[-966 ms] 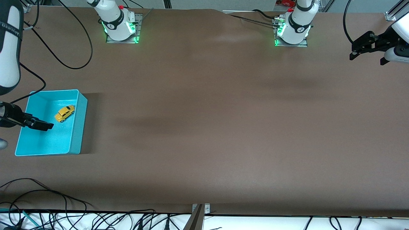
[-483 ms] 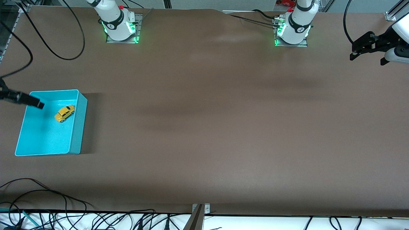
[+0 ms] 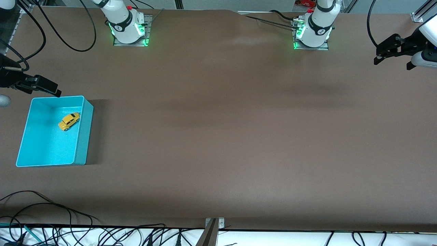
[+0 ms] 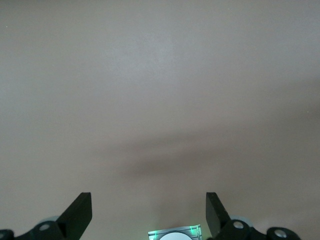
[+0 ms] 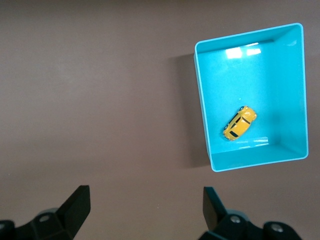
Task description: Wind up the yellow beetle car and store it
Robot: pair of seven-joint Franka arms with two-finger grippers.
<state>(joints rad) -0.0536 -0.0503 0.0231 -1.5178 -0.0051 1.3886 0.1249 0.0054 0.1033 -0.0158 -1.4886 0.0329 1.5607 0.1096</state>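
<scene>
The brown table (image 3: pixel 218 136) carries a cyan bin (image 3: pixel 82 136) at the right arm's end. In it, toward the bin's end farther from the front camera, sits the yellow beetle car (image 3: pixel 69 121), its long axis diagonal to the walls. The right gripper (image 3: pixel 51 90), fingers spread and empty, hangs above the bin's rim and is the nearer one. The left gripper (image 3: pixel 392 56), also spread, waits over the table's other end
</scene>
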